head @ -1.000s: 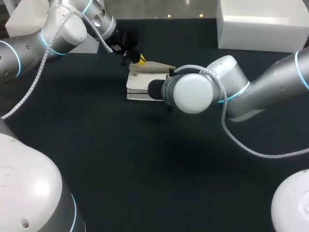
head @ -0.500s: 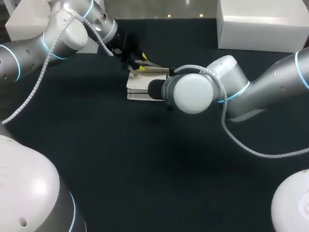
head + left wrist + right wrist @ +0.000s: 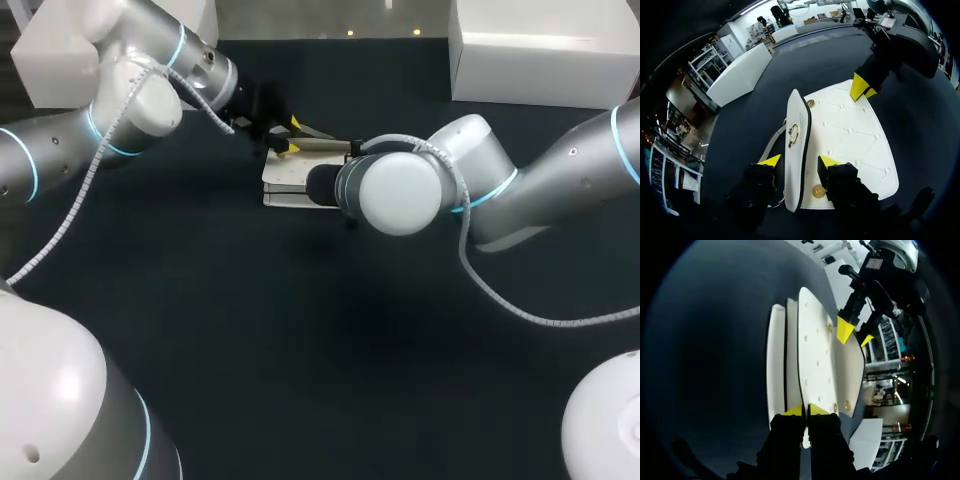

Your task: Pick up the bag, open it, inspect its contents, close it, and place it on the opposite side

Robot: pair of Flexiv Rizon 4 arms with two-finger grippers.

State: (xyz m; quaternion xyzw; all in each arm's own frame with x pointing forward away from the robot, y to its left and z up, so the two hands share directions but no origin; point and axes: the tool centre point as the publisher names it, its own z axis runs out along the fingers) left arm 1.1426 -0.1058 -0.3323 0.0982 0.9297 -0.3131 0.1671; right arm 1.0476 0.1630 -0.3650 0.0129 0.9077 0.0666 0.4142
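Left jaws moved in | bag [image 3: 290, 180] flat, long axis left-right

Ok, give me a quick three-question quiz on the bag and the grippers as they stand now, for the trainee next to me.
1. True or false: the flap lies shut flat on the white bag.
2. Which gripper is shut on an edge of the bag? A. left B. right C. neither
3. Fill in: the raised flap stands on edge at the ___ gripper.

Key
1. False: the flap stands up off the bag.
2. B, the right gripper.
3. Left: it stands at the left gripper.
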